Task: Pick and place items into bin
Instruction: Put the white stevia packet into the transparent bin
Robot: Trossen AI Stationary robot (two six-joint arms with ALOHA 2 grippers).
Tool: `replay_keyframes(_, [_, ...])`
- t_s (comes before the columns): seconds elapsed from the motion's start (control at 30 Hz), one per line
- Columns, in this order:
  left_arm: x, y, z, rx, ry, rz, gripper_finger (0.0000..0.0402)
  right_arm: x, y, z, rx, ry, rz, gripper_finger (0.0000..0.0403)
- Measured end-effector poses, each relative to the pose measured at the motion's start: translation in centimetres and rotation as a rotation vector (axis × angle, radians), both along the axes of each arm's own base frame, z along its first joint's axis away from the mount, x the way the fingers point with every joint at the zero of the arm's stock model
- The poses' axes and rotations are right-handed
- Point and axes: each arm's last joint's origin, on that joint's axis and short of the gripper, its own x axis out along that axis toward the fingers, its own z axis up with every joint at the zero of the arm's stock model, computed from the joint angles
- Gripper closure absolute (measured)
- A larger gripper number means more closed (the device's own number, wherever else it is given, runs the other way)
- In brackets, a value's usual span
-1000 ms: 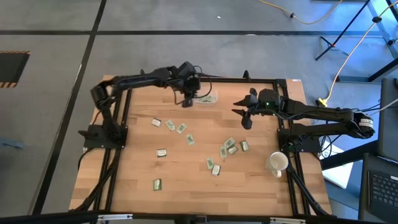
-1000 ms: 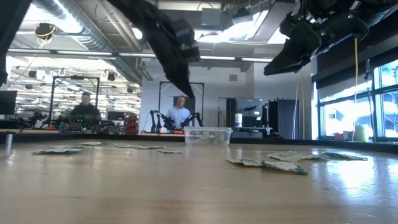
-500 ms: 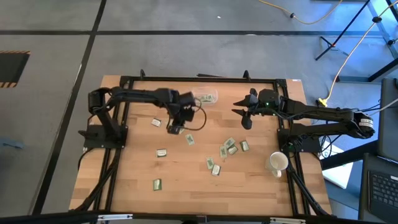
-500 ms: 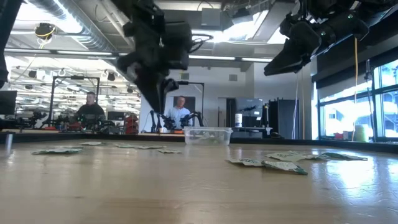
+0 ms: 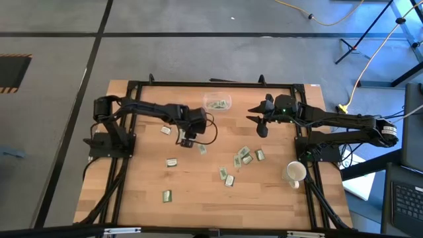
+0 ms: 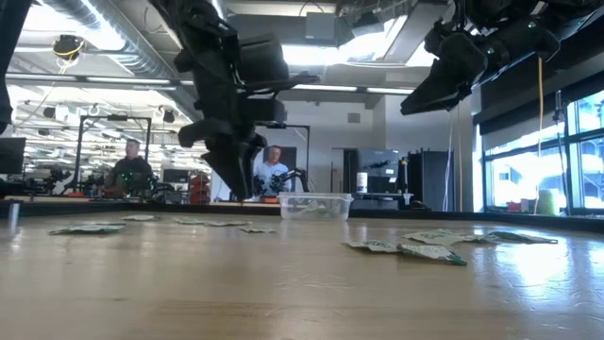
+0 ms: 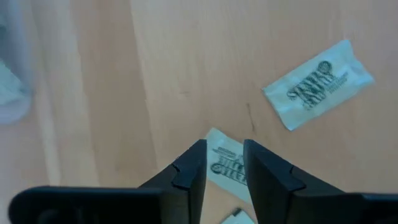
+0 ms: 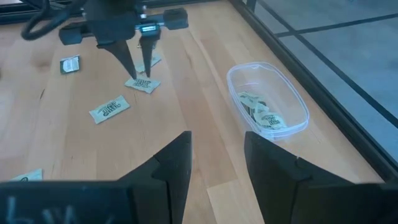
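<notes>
The packet under attention (image 7: pixel 225 163) is a pale green and white sachet lying flat on the wooden table (image 5: pixel 198 205), left of centre and toward the far side. It sits directly beneath the left gripper (image 7: pixel 224 168). In the left wrist view its printed face shows in the gap between the two fingertips (image 7: pixel 193 163), so it lies below and slightly ahead of the jaws, not yet enclosed. Its long axis appears to run obliquely to the line joining the fingers; a small rotation may be needed so the fingers close across the short side.

The left gripper (image 5: pixel 187 137) is parted with nothing between the fingers, tips pointing down just above the tabletop. The right wrist view confirms this, showing both tips (image 8: pixel 138 62) poised over the sachet (image 8: pixel 142 84), with a second packet (image 8: pixel 109 108) nearby.

The bin (image 5: pixel 217 102), a clear low-walled tray, stands at the far edge near the middle and already holds several packets (image 8: pixel 264 112). Further packets (image 5: pixel 246 156) lie scattered right of centre and toward the near side.

The right gripper (image 5: pixel 262 123) hangs well above the table to the right of the bin, fingers spread and empty. The left arm is clearly nearer the target. A white cup (image 5: pixel 294 173) stands near the right edge.
</notes>
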Motion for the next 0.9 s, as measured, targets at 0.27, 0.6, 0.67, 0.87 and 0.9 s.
replay_keyframes(0.27, [0.3, 0.7, -1.3, -0.045, 0.008, 0.03, 0.0285, 0.0, 0.0, 0.0, 0.0, -0.001, 0.0, 0.0251])
replay_keyframes(0.6, [0.8, 0.9, -3.6, -0.037, 0.071, 0.026, 0.0302, 0.0, 0.0, 0.0, -0.001, -0.006, 0.0, 0.0251])
replay_keyframes(0.67, [0.8, 0.9, -3.7, -0.035, 0.072, 0.025, 0.0307, 0.0, 0.0, 0.0, -0.002, -0.006, 0.0, 0.0251])
replay_keyframes(0.87, [0.7, 0.9, -3.6, -0.032, 0.074, 0.012, 0.0328, 0.0, 0.0, 0.0, -0.001, -0.005, 0.0, 0.0251])
replay_keyframes(0.9, [0.7, 0.9, -3.7, -0.032, 0.075, 0.011, 0.0332, 0.0, 0.0, 0.0, -0.001, -0.005, 0.0, 0.0251])
